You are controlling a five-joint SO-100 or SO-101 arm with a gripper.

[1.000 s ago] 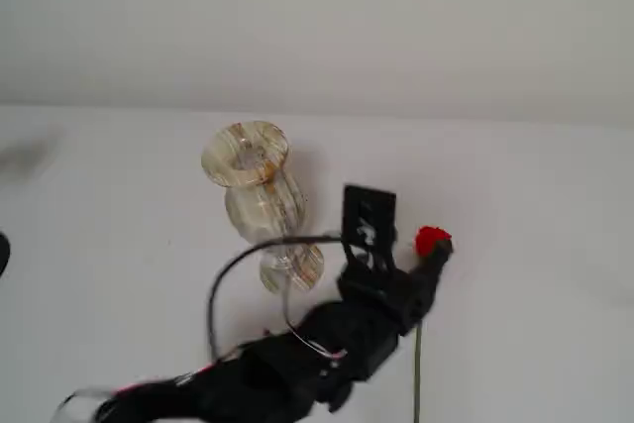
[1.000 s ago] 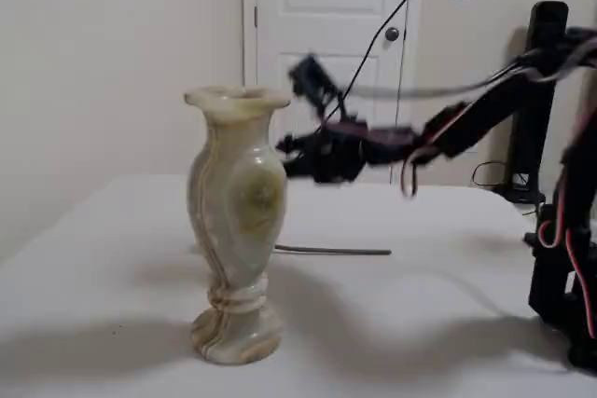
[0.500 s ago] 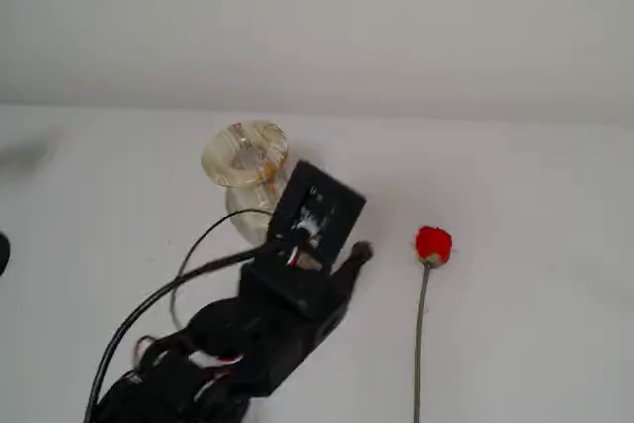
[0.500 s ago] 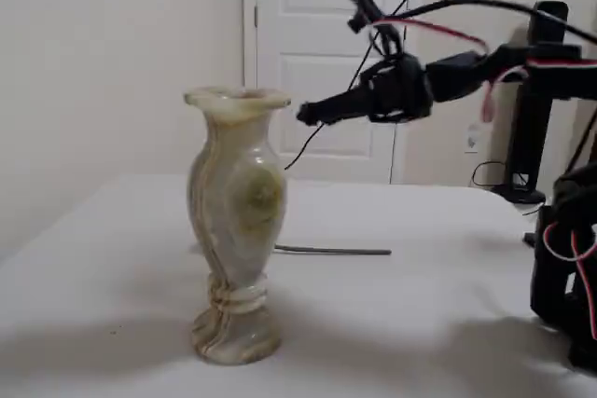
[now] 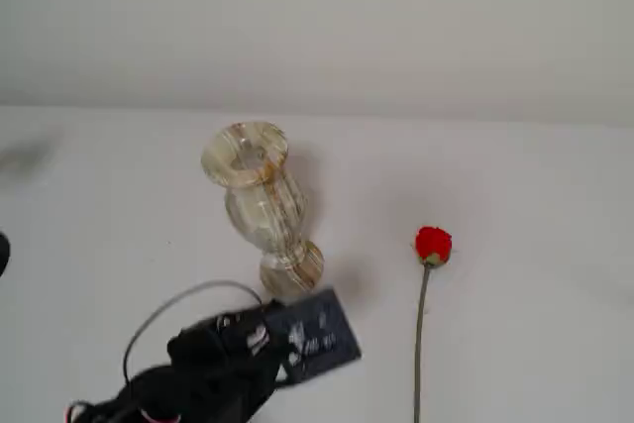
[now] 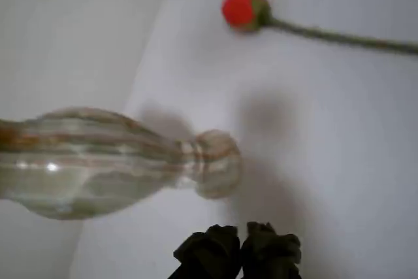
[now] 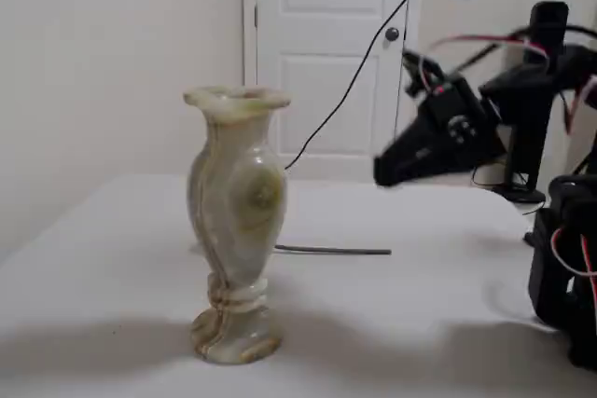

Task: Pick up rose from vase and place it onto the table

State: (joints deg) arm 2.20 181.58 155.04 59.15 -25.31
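Observation:
The cream marbled vase (image 5: 260, 195) stands upright and empty on the white table (image 5: 535, 195). The rose (image 5: 433, 245) lies flat on the table to the vase's right, bud away from the camera and stem running to the lower edge. In the wrist view the rose (image 6: 243, 6) lies beyond the vase (image 6: 98, 161). In a fixed view only its stem (image 7: 331, 250) shows, behind the vase (image 7: 235, 212). My gripper (image 6: 241, 249) is shut and empty, held well above the table, short of the vase. It also shows in both fixed views (image 5: 315, 336) (image 7: 384, 171), above the table.
A black cable (image 5: 149, 319) loops by the arm at the lower left. In a fixed view, dark equipment with red wires (image 7: 564, 258) stands at the table's right edge, and a white door (image 7: 322, 53) is behind.

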